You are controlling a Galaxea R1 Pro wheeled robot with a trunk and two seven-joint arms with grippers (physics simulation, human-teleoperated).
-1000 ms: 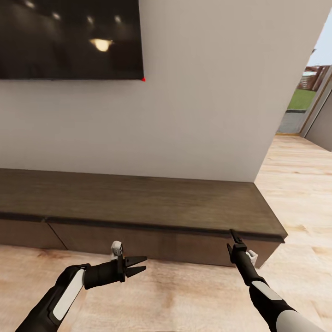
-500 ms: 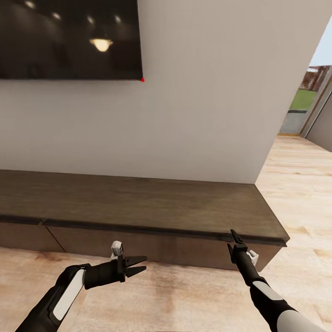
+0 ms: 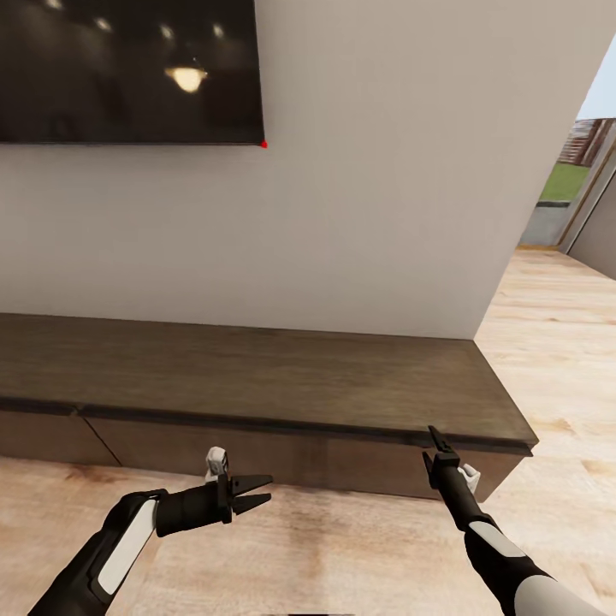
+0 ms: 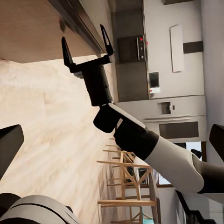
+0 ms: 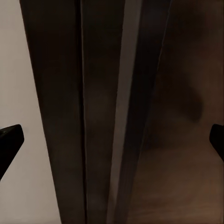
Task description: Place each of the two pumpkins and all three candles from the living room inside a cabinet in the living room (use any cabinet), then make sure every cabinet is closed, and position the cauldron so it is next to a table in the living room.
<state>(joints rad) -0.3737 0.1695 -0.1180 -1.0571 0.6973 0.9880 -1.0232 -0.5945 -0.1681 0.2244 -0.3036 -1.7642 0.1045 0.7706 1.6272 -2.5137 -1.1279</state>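
Cabinet: the long, low dark-brown wood TV cabinet (image 3: 257,376) runs along the wall straight ahead of both our claws; its plank top is bare and its flat drawer fronts sit flush, so we judge every drawer shut.

Why we stand so: we face the cabinet's right-hand end with both arms low at drawer height, which we read as lining up to pull a front open so that pumpkins and candles can go in afterwards.

Right claw: the black right gripper (image 3: 439,443) points up at the overhanging edge of the top, right at the lip or just short of it; we cannot tell if it touches. In the left wrist view its two fingers (image 4: 87,46) stand spread wide with nothing between them, just under that edge. Its own wrist view looks close along the dark boards (image 5: 107,112), with fingertips at both sides, far apart.

Left claw: the black left gripper (image 3: 257,494) hangs beside the right one, further from the cabinet, over the pale wood plank floor (image 3: 342,547), turned sideways towards the right arm. Fingers parted, empty, touching nothing.

Beyond: above the cabinet, a grey-white wall (image 3: 385,171) carries a black wall-mounted television screen (image 3: 128,77).
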